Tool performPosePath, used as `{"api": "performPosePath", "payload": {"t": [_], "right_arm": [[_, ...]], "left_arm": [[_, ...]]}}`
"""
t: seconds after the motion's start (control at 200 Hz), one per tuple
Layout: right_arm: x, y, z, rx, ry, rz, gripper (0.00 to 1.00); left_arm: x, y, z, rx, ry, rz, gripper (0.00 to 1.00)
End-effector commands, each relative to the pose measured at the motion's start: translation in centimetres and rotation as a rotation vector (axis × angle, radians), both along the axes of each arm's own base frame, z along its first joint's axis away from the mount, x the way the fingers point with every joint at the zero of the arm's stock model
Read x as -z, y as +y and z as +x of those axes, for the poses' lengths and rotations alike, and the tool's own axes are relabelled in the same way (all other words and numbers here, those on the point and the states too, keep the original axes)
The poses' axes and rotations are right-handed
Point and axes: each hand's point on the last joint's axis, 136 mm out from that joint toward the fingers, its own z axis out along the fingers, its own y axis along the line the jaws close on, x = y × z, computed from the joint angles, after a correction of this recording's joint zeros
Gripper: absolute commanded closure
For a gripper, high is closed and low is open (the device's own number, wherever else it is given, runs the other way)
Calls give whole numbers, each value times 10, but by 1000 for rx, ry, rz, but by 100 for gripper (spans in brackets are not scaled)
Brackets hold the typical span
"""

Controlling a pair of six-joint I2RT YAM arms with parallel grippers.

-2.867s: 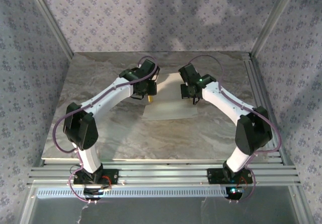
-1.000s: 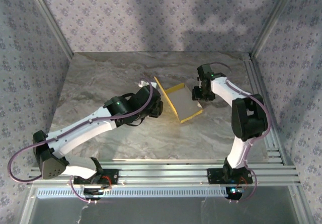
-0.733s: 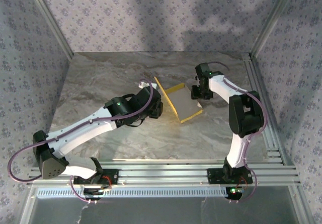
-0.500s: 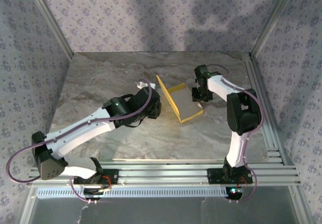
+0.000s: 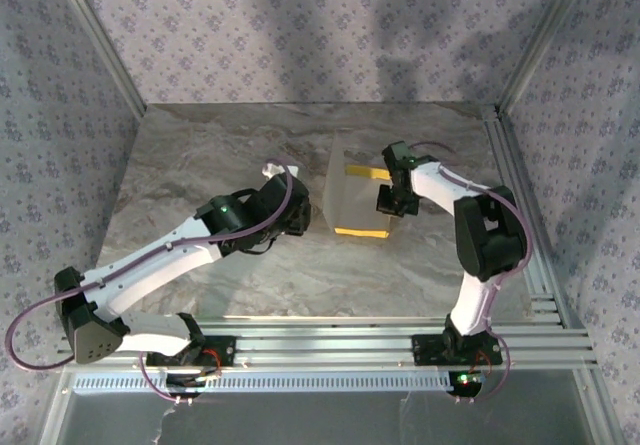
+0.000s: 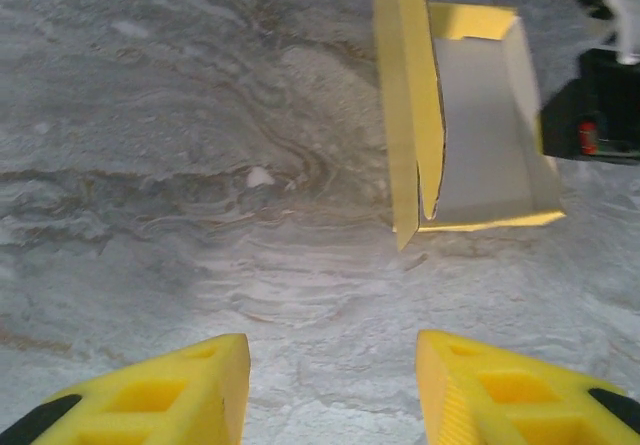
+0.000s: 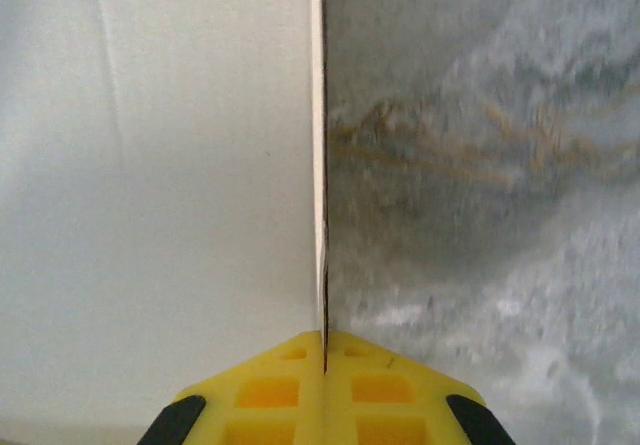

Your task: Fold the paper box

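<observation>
The paper box (image 5: 360,203) lies half folded at mid-table, white inside with yellow edges; its left flap stands upright. In the left wrist view the paper box (image 6: 485,135) is ahead and to the right, its yellow flap (image 6: 405,105) on edge. My right gripper (image 5: 388,201) is shut on the box's right wall. In the right wrist view the right gripper (image 7: 323,350) pinches the thin card edge, with the white card face (image 7: 160,165) to the left. My left gripper (image 5: 302,217) stands open just left of the box, apart from it; the left gripper (image 6: 335,390) has bare table between its fingers.
The marble table (image 5: 200,165) is ringed by patterned walls (image 5: 300,35), with aluminium rails (image 5: 330,345) along the near edge and a rail (image 5: 515,195) on the right. The right arm's black wrist (image 6: 600,115) sits beside the box.
My right gripper closed on the box's right wall. The box turned square to the table and its left flap stayed upright. The left arm drew back slightly, still open.
</observation>
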Motion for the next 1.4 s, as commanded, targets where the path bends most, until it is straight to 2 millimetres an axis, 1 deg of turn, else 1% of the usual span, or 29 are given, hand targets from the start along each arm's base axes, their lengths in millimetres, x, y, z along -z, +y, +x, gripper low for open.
{"api": "performPosePath", "payload": {"t": [0.0, 0.055, 0.07, 0.085, 0.175, 0.235, 0.285, 0.31, 0.38, 0.44, 0.56, 0.58, 0.62, 0.645, 0.695, 0.71, 0.75, 0.77, 0.82, 0.855, 0.974, 1.049, 1.114, 1.234, 1.299, 1.394], "right_arm": [[-5, 8, -24, 157, 28, 55, 100], [-5, 9, -34, 209, 45, 54, 100], [-5, 9, -36, 227, 51, 52, 100], [-6, 9, -39, 240, 56, 53, 100], [-4, 17, -51, 314, 65, 84, 100], [0, 24, -60, 370, 75, 113, 100], [4, 27, -68, 413, 95, 132, 100], [5, 30, -67, 432, 91, 151, 100], [8, 35, -73, 482, 117, 170, 100], [7, 41, -76, 506, 134, 189, 97], [-1, 47, -78, 553, 110, 206, 88], [-1, 49, -78, 558, 106, 217, 85], [-3, 53, -78, 563, 106, 237, 68], [-5, 55, -78, 561, 107, 245, 62], [-7, 58, -79, 548, 111, 261, 59], [-8, 58, -79, 546, 113, 259, 55], [-9, 56, -82, 546, 113, 260, 53], [-10, 55, -84, 547, 111, 262, 50], [-10, 52, -90, 553, 107, 271, 49], [-10, 51, -94, 557, 109, 282, 46], [-5, 51, -108, 567, 135, 332, 45], [-3, 54, -111, 578, 144, 377, 47], [0, 55, -111, 580, 152, 399, 50], [-1, 58, -109, 577, 156, 428, 58], [-2, 61, -107, 583, 161, 452, 64], [0, 67, -107, 587, 184, 474, 67]], "left_arm": [[10, 4, 1, 22, 30, -25, 53], [19, -8, 0, 65, 58, -54, 51], [24, -11, -3, 76, 77, -54, 51], [24, -17, -1, 86, 74, -80, 51], [41, -39, -6, 111, 117, -117, 50], [53, -46, -8, 92, 136, -97, 50], [62, -50, -10, 74, 148, -80, 53], [64, -51, -10, 61, 147, -76, 54], [68, -54, -13, 29, 138, -81, 54], [72, -58, -17, 13, 132, -102, 53], [82, -73, -23, -1, 148, -139, 52], [84, -76, -23, -2, 150, -143, 52], [89, -82, -24, -11, 161, -152, 52], [93, -85, -24, -16, 171, -153, 52], [100, -90, -23, -29, 185, -147, 52], [102, -91, -23, -34, 187, -143, 52], [107, -94, -22, -43, 194, -139, 53], [109, -95, -21, -45, 195, -138, 53], [116, -98, -18, -55, 194, -137, 53], [118, -101, -17, -58, 193, -141, 54], [125, -110, -8, -66, 179, -133, 55], [127, -121, -3, -54, 177, -140, 55], [129, -126, 0, -49, 177, -126, 56], [136, -126, 8, -63, 175, -107, 56], [144, -126, 11, -66, 195, -99, 59], [152, -125, 16, -73, 207, -91, 62]]}}
